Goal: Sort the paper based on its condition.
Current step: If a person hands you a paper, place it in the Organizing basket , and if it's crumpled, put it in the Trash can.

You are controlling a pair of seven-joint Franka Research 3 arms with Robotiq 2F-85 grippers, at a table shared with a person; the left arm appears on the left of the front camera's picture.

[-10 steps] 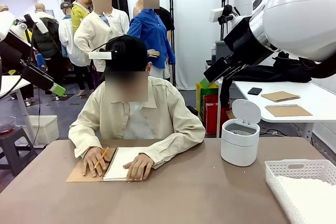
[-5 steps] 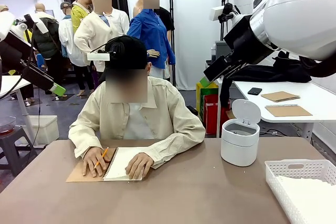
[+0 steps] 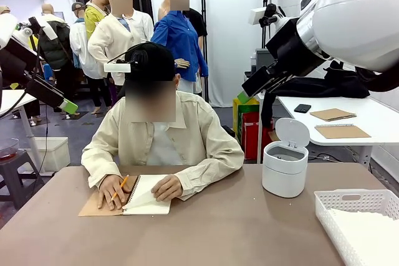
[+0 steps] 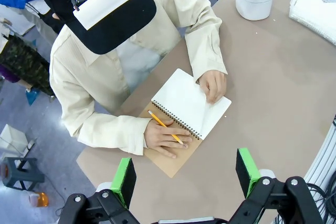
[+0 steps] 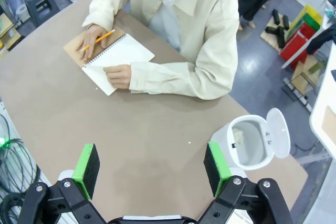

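1. Front view: at lower left, a person's hand (image 3: pixel 167 186) rests on an open spiral notebook (image 3: pixel 149 204). White paper (image 3: pixel 368 228) lies in the basket (image 3: pixel 349 199) at lower right.
2. Left wrist view: the left gripper (image 4: pixel 185 174) hangs above the table (image 4: pixel 273 103), its pads wide apart and empty. The notebook sits at centre.
3. Right wrist view: the right gripper (image 5: pixel 151 167) is spread and empty. A white bin (image 5: pixel 252 148) stands at lower right with its lid up.

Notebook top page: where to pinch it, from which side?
Probably the free edge opposite the spiral binding, near corner, approached from the robot's right: the top page looks slightly lifted there beside the person's hand, and the binding pins the other edge.
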